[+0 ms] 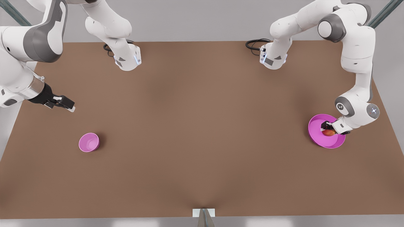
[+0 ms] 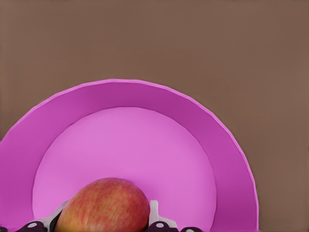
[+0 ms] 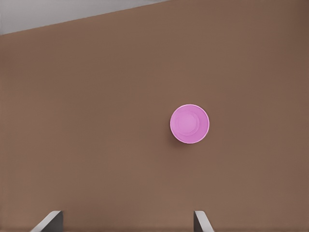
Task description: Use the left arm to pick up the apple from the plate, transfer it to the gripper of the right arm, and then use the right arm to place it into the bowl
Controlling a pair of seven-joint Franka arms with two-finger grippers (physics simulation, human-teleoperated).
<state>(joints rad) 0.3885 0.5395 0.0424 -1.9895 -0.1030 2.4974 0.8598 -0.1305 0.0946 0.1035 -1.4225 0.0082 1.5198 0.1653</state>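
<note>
Apple (image 1: 329,132) sits on the plate (image 1: 317,137) at the front view's right, between the left claw's (image 1: 328,128) parted fingers (image 2: 155,212), not yet lifted. Far left, above the bowl (image 1: 88,142), the right claw (image 1: 68,105) waits, spread wide.
</note>
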